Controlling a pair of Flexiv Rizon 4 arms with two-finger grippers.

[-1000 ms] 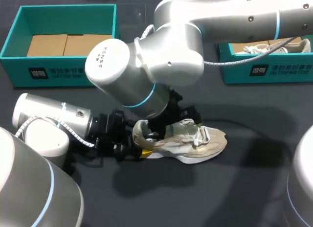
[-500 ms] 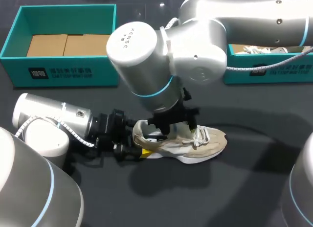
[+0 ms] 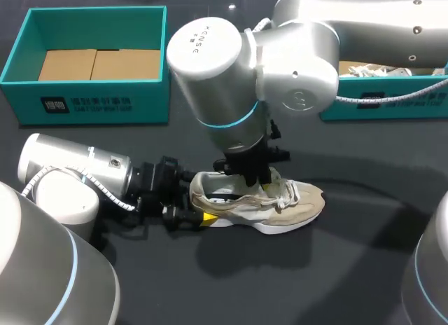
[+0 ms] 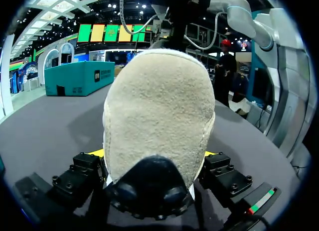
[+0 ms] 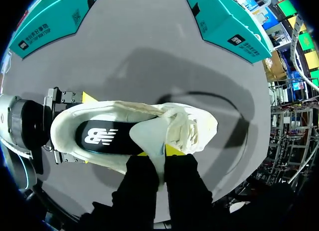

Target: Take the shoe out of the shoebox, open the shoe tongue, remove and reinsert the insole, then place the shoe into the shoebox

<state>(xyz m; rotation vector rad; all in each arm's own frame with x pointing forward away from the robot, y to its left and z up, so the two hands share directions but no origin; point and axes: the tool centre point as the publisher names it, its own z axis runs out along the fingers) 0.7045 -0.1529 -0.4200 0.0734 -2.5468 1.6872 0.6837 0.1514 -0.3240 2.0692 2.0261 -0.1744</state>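
Observation:
A beige shoe [image 3: 280, 207] lies on its sole on the dark table, toe to the right. My left gripper [image 3: 198, 199] comes in low from the left, its fingers against both sides of the heel [image 4: 157, 116]. One yellow fingertip [image 3: 208, 218] shows at the heel's near side. From above, my right gripper [image 5: 158, 152] is shut on the pale tongue [image 5: 149, 132], pinching it between its yellow tips. The black insole [image 5: 104, 136] shows inside the shoe's mouth. In the head view the right gripper [image 3: 250, 176] stands over the laces.
An open teal shoebox [image 3: 98, 101] with cardboard inside stands at the back left. A second teal box [image 3: 381, 101] at the back right holds another shoe. The large right arm [image 3: 266, 66] hangs over the table's middle.
My right arm has turned a little over the shoe's mouth, and its gripper has closed on the tongue. The left arm and the shoe have stayed put.

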